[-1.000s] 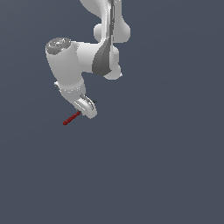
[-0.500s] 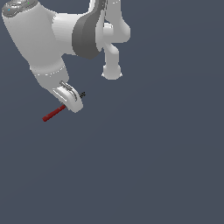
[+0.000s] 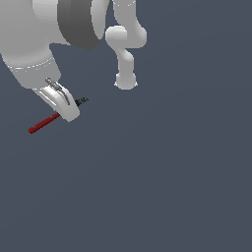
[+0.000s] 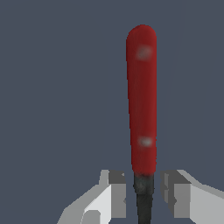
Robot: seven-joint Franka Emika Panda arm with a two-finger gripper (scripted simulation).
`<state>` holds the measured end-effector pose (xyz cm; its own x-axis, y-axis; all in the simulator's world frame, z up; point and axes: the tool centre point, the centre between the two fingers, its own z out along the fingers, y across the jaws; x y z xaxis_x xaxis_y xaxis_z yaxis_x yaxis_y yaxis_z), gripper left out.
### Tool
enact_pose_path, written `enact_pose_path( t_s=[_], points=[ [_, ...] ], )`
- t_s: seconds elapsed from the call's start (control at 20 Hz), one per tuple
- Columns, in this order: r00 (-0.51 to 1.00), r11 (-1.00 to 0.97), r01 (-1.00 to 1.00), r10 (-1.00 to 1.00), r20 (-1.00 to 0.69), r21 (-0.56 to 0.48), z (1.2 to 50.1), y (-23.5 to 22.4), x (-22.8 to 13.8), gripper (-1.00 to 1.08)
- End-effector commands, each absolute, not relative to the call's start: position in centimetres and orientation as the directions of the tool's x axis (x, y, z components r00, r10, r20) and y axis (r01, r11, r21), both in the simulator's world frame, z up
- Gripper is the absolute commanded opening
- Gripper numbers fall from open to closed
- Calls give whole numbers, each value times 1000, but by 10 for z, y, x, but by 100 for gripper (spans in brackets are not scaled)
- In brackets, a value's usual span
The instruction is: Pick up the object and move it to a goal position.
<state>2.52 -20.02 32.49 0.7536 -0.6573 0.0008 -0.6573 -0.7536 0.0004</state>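
Here, clamped on the rod (image 3: 45, 121) near its black end: the hand (image 3: 68, 109). Red length jutting out past the fingers (image 4: 114, 192) toward the exterior view's left, tilted downward, held aloft, no surface touching. No goal marker visible anywhere.

Exterior view distant, looking down; wrist view close; both share rod (image 3: 45, 122) (image 4: 141, 100).

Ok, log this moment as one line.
gripper: shut on rod | rod: held near black end, red part sticking out | goal: not visible
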Motion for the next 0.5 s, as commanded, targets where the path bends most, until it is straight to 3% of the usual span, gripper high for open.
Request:
enact_pose_path(
  t_s=[0.0,0.45],
  points=[
    [754,-754,-657,-657,0,1,332,-203,29,-100],
    [754,-754,-657,-657,0,0,341,-207,34,-100]
  ],
)
